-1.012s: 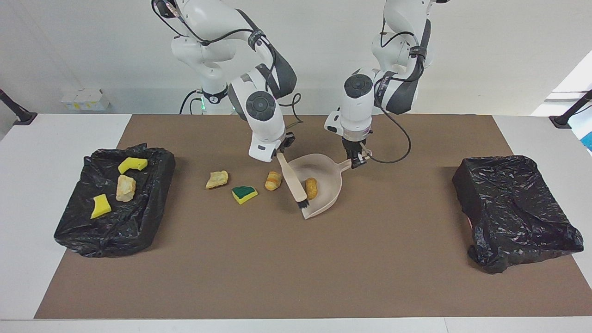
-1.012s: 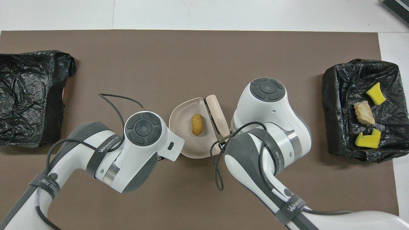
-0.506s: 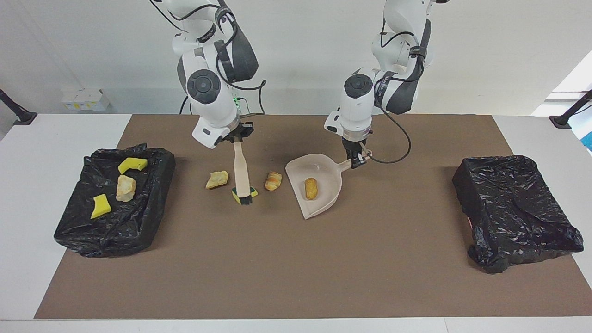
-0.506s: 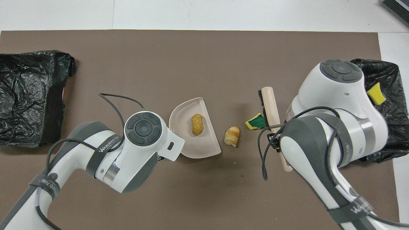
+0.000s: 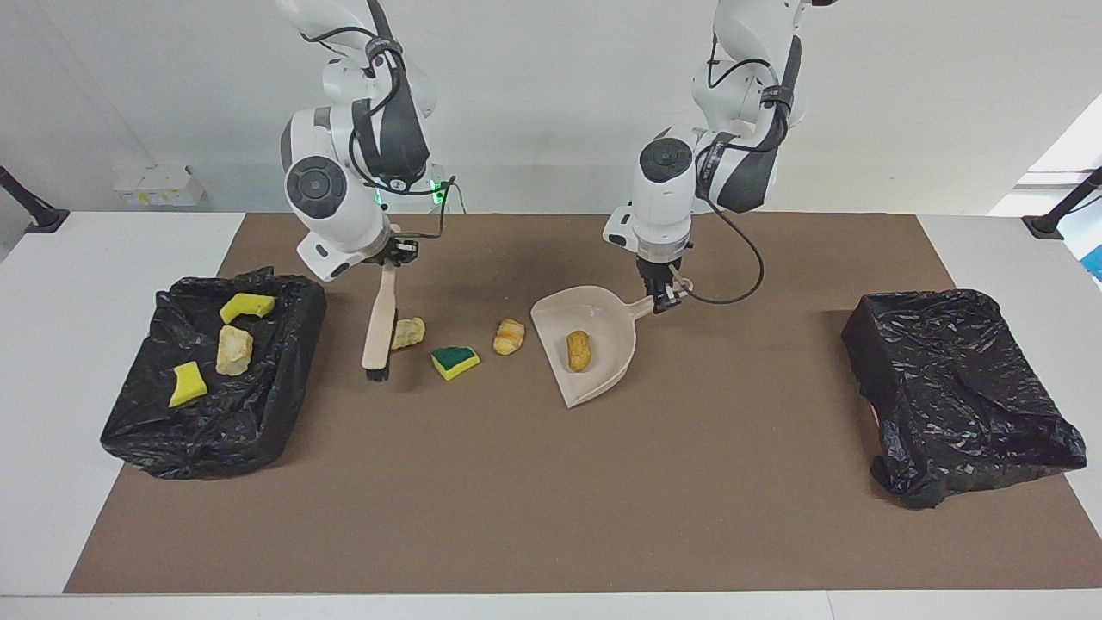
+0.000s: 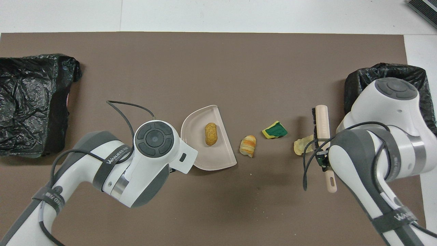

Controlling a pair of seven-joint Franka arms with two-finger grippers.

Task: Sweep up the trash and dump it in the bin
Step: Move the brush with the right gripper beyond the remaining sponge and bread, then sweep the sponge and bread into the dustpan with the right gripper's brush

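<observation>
Trash (image 5: 578, 350) in dustpan (image 5: 603, 379); left claw (image 5: 665, 298) grips dustpan, right claw (image 5: 392, 256) grips brush (image 5: 380, 329).

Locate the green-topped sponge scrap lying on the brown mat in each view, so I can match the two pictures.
Facing view: the green-topped sponge scrap lies on the mat between the striped pastry lump and the brush.
Overhead view: the same scrap sits mid-picture, again between the pastry lump and the brush.
Shared landmark: the dustpan, one pastry piece away.
</observation>
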